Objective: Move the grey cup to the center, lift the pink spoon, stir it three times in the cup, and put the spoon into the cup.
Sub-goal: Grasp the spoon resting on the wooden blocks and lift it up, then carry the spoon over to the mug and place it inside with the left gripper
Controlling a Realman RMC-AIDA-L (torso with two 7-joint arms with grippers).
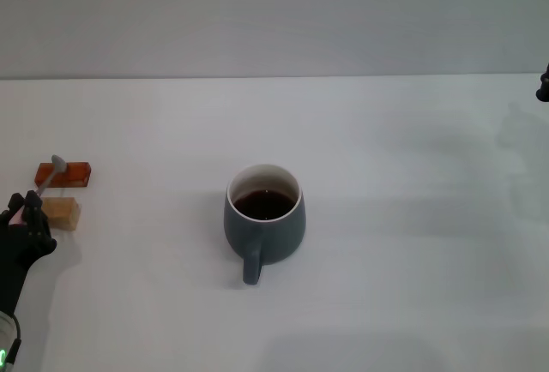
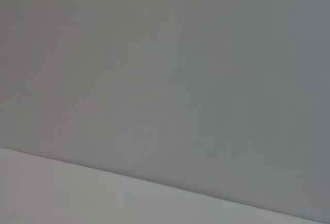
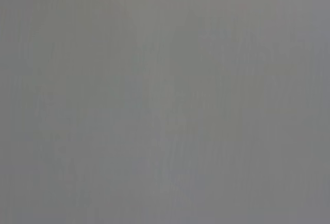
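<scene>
white table, grey wall.

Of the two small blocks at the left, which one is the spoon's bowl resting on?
The reddish-brown block, the one farther back. The pink spoon lays its silver bowl on it, while the tan block sits nearer, beside the left gripper.
</scene>
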